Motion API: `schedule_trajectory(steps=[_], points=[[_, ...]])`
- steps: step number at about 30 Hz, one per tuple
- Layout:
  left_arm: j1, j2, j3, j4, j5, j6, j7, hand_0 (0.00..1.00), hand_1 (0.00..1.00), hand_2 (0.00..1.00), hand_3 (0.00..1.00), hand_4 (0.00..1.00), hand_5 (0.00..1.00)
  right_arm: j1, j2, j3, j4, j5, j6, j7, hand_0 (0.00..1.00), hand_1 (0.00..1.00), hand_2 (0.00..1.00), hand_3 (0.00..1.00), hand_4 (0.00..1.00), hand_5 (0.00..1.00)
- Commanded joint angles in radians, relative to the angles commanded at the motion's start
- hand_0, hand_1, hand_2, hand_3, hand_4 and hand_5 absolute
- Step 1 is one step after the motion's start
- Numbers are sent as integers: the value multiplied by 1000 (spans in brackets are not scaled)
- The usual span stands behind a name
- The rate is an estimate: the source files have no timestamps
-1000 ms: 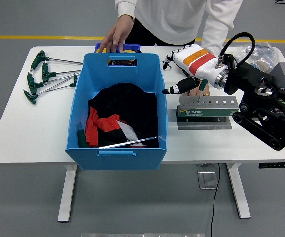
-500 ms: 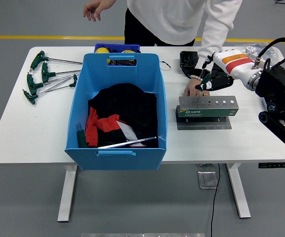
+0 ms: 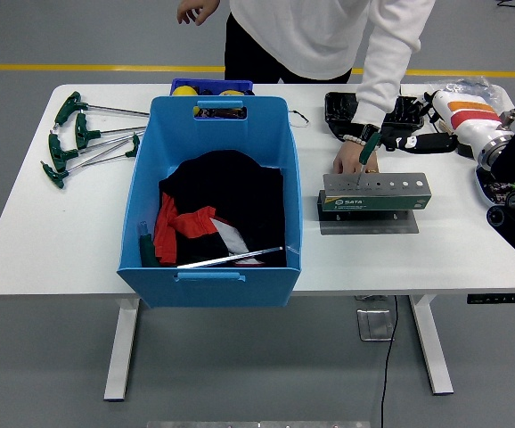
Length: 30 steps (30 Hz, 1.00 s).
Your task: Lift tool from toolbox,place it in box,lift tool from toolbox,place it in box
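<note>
A big blue box (image 3: 147, 192) stands mid-table with black and red cloth and one silver T-handle tool (image 3: 231, 259) inside. The grey SATA tool stand (image 3: 375, 198) sits to its right. A person's hand (image 3: 348, 160) rests just behind the stand's left end, at a green tool handle (image 3: 369, 146). My right hand (image 3: 420, 141), white with an orange band, hovers at the table's back right, fingers relaxed and holding nothing, apart from the stand. Several green T-handle tools (image 3: 86, 135) lie at the far left.
A black case (image 3: 339, 114) lies behind the stand, near my right hand. A dark blue bin with yellow items (image 3: 208, 89) sits behind the box. Clear plastic bags (image 3: 471, 89) lie at the back right corner. The person's other hand (image 3: 197, 11) is raised off the table.
My right hand has pulled back from the box's right rim to the table's back right. The person's other hand lifted off the blue bin and rose away.
</note>
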Motion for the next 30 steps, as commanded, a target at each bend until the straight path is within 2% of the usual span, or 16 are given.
schedule_trajectory(steps=[2,3,8,9,12,14,15,20,21,26,27,30], points=[[0,0,-3,0,4,-1,2,793,772,805,712,748,634,2,-1,-11,8,-25,-7,44,547,549,641,783,998,735],[-1,-1,-4,0,5,-1,2,792,770,804,713,748,635,4,0,-18,11,-38,-11,67,682,659,729,800,998,723],[-3,-1,-7,0,9,-1,4,792,770,804,713,748,635,45,7,-86,14,-90,-34,170,682,659,729,800,998,723],[-4,-1,-8,-1,10,-1,5,792,769,802,713,748,634,57,10,-103,12,-101,-34,185,746,694,745,773,998,716],[-9,0,-13,-2,20,0,7,792,769,802,713,748,634,101,32,-168,-12,-124,-33,227,746,694,745,773,998,716],[-10,0,-14,-2,22,2,8,792,769,802,713,748,634,131,52,-210,-37,-129,-21,247,746,694,745,773,998,716],[-11,1,-14,-3,22,3,8,792,767,801,713,748,633,149,64,-235,-53,-131,-13,256,801,705,739,606,998,717],[-17,3,-9,-5,18,8,4,792,767,801,713,748,633,218,122,-344,-143,-133,5,292,801,705,739,606,998,717],[-19,3,-9,-5,18,9,3,792,763,798,713,748,634,229,135,-362,-164,-133,7,298,824,708,731,550,998,729],[-26,5,-7,-6,18,12,1,792,763,798,713,748,634,274,187,-430,-261,-128,8,322,824,708,731,550,998,729],[-28,5,-7,-6,18,12,0,794,762,799,713,748,634,282,193,-441,-277,-129,9,324,827,686,683,452,998,734],[-30,6,-6,-6,18,13,-1,794,762,799,713,748,634,297,205,-470,-309,-126,9,331,827,686,683,452,998,734]])
